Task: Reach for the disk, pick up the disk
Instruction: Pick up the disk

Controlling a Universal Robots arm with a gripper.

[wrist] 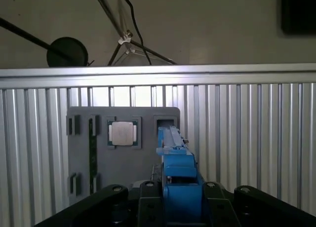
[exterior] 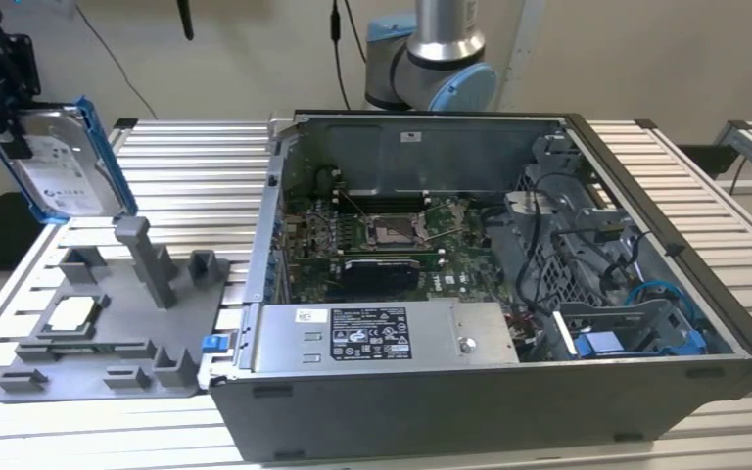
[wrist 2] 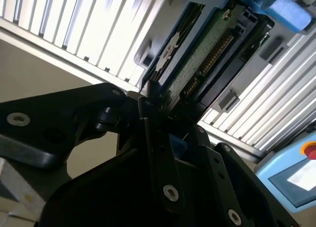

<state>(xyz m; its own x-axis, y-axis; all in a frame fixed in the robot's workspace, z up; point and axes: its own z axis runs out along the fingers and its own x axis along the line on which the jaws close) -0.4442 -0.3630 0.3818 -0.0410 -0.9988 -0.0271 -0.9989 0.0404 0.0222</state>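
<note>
Disk: was held in the air at the exterior view's left, clear of the gray tray, and stood on edge, slightly tilted.
Disk faces: the white printed label was turned toward the exterior camera; the blue frame was seen along its edges. In the second wrist view the green board and connector side was shown.
Gripper: was closed narrowly on the disk, with the black fingers clamped on its upper end. In the first wrist view the blue frame was seen pinched between the two black finger bodies.
Tray: was laid flat on the slatted table, just beside the open computer case, with a tall upright post standing on it.
Chip: a small square silver one was seated in a recess of the tray, well apart from the disk; it was also seen in the first wrist view, beside an empty slot.
Computer case: was laid on its side with the board exposed and a power supply at its near edge.
Arm base: was mounted behind the case.
</note>
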